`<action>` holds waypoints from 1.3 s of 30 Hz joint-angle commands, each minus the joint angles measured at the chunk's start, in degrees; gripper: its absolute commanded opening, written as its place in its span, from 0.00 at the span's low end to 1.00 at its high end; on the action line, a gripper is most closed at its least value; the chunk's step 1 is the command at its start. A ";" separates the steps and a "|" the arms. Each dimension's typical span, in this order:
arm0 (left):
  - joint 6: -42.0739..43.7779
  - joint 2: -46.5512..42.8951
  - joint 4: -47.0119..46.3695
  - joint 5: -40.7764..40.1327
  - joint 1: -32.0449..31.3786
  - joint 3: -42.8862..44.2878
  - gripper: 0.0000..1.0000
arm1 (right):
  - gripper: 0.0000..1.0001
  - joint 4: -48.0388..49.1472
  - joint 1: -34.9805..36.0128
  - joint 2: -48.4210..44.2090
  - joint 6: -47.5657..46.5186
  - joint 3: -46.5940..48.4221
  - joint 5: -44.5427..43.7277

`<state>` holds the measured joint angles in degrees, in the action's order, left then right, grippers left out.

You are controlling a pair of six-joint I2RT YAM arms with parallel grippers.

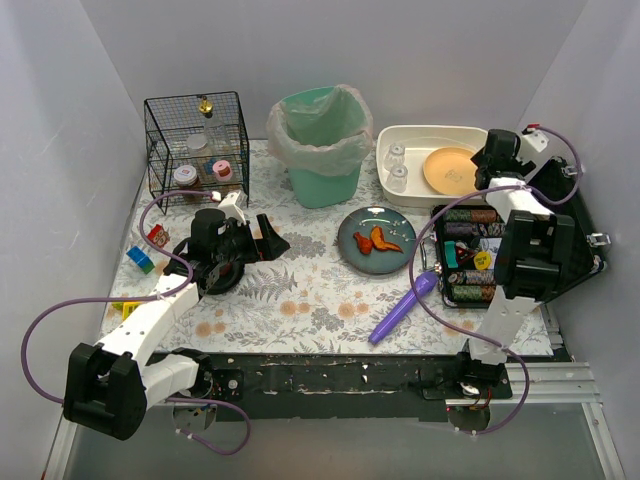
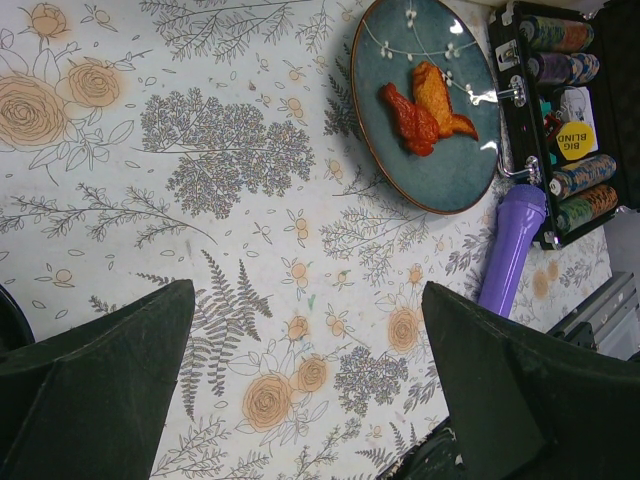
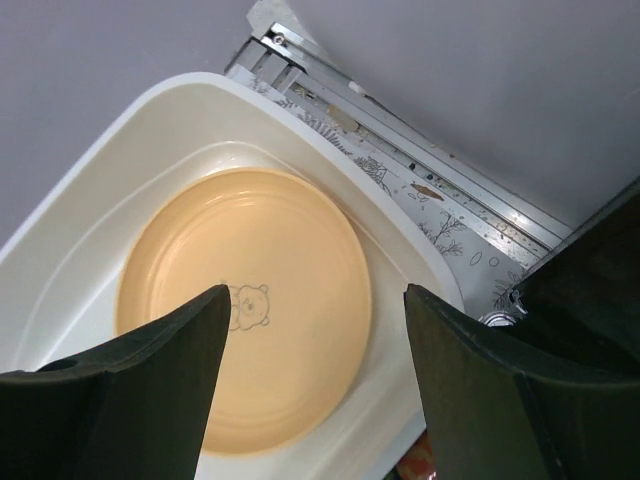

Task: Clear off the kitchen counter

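Note:
The kitchen counter [image 1: 300, 290] carries a floral cloth [image 2: 230, 200]. My left gripper [image 1: 268, 243] hovers open over bare cloth [image 2: 307, 300], with nothing between its fingers. To its right lies a teal plate [image 1: 376, 238] with orange-red food pieces [image 2: 425, 105]. A purple handled tool [image 1: 405, 308] lies near the front [image 2: 510, 250]. My right gripper [image 1: 484, 172] is open above the right end of the white basin [image 1: 415, 135], holding nothing [image 3: 316, 295]. Under it an orange plate [image 3: 240, 310] with a bear drawing lies flat in the basin [image 3: 70, 250].
Two clear glasses [image 1: 397, 166] stand in the basin's left end. A green bin with a bag [image 1: 322, 140] and a black wire basket [image 1: 197, 145] with small jars stand at the back. An open case of poker chips [image 1: 470, 255] sits on the right. Toy blocks [image 1: 140, 258] lie far left.

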<state>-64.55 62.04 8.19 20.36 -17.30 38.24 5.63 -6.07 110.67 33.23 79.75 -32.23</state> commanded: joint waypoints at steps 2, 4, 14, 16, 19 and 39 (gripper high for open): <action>0.31 -0.26 0.16 0.73 0.25 0.08 0.98 | 0.79 -10.71 -0.35 -11.08 4.64 -0.11 6.28; 0.13 0.10 0.08 1.00 0.42 0.26 0.98 | 0.80 -13.79 -0.26 -14.07 4.65 -1.08 12.95; -1.53 2.29 0.60 1.61 0.34 1.31 0.98 | 0.96 -24.60 4.22 -24.36 -9.07 -8.29 0.86; -2.59 2.82 0.52 2.22 0.25 2.01 0.98 | 0.97 -27.33 4.22 -25.33 -7.84 -8.90 2.60; -4.96 4.57 0.52 3.37 0.25 4.21 0.98 | 0.96 -28.75 4.22 -27.78 -6.96 -11.44 6.81; -26.31 30.14 -22.14 -9.90 -15.04 6.06 0.95 | 0.70 -21.97 5.27 -57.40 -3.88 -31.41 30.73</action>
<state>-85.10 87.77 -5.80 11.79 -31.51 43.55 -15.77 -1.04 56.55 28.60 47.94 -5.67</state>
